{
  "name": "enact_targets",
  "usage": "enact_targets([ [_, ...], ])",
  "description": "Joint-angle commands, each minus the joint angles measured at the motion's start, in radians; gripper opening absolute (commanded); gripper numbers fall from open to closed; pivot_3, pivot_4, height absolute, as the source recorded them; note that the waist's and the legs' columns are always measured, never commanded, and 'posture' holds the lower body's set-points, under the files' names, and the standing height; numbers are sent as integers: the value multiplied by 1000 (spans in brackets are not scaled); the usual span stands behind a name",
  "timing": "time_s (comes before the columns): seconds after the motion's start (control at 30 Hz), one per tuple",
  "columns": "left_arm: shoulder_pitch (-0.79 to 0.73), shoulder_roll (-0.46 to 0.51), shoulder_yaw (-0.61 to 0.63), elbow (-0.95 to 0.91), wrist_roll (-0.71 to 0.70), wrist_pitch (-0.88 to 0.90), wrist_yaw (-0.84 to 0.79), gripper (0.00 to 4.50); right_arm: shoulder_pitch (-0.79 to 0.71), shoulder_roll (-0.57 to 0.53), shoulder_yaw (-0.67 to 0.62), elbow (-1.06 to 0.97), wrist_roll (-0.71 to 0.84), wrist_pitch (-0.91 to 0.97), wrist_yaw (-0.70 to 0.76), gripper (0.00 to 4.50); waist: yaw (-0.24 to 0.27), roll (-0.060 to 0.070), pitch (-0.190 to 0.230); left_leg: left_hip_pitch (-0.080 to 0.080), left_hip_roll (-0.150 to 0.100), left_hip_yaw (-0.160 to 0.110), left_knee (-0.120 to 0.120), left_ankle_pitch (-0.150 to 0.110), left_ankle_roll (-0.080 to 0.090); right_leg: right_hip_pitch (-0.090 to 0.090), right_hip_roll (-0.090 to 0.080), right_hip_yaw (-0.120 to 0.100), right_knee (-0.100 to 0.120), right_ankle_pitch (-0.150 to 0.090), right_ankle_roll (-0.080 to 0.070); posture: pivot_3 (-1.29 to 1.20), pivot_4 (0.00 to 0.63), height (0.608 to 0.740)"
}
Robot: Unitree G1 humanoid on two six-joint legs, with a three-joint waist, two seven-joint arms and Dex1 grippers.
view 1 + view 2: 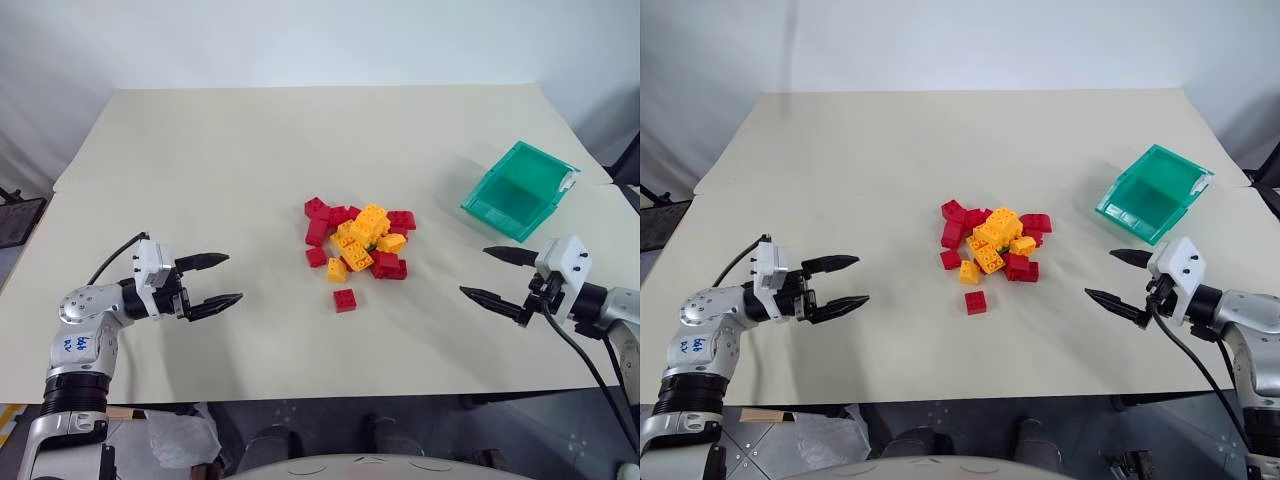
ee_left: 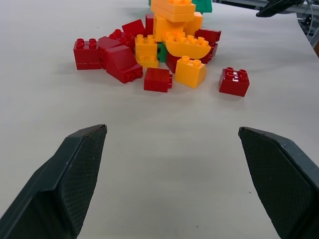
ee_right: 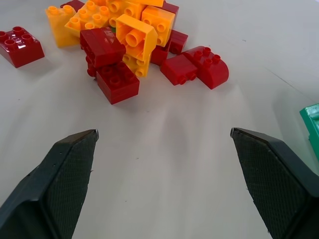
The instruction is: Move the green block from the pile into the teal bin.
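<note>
Both two-fingered black grippers hover low over the beige surface, jaws spread wide and empty: the left gripper and the right gripper point inward at the pile of red and yellow-orange studded plastic bricks. The small dark green studded brick sits buried in that pile, barely exposed. The translucent teal plastic bin lies tilted, well apart.

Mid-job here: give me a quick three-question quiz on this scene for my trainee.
1. True or false: the small dark green studded plastic brick lies inside the translucent teal rectangular plastic bin.
2. Which claw is nearer that bin: A) left claw B) right claw?
3. Fill in: one red brick lies apart from the pile of red and yellow plastic bricks, on the side nearer the ____.

Key: 1 false, it sits wedged in the pile; 2 B; 3 robot.
</note>
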Motion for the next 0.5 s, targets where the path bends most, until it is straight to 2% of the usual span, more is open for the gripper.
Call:
enact_targets([
  [0.03,-17,30,17,-22,-8,18,7,4500,-11,-11,-28,-47,23,7,-19,4456,0,0,0,0,0,0,0,0,0,0,0,0,0,0,0,0,150,740],
  [0.13,-4,31,10,-62,2,58,53,4500,-4,-22,-18,-102,11,57,-54,4456,-2,0,0,0,0,0,0,0,0,0,0,0,0,0,0,0,150,740],
  [0.33,-11,17,1,-85,3,29,63,4500,-15,-22,16,-229,30,162,-74,4456,0,0,0,0,0,-1,0,0,0,0,0,0,1,0,0,0,150,740],
  [0.43,-22,15,-11,-95,-5,43,54,4500,-39,14,17,-331,37,226,-166,4456,0,0,0,0,0,0,1,0,0,0,0,0,1,0,0,0,150,740],
  [0.5,-31,14,-17,-100,-9,39,46,4500,-61,37,26,-415,74,295,-222,4057,0,0,0,0,0,0,1,0,0,0,0,0,1,0,0,0,150,740],
])
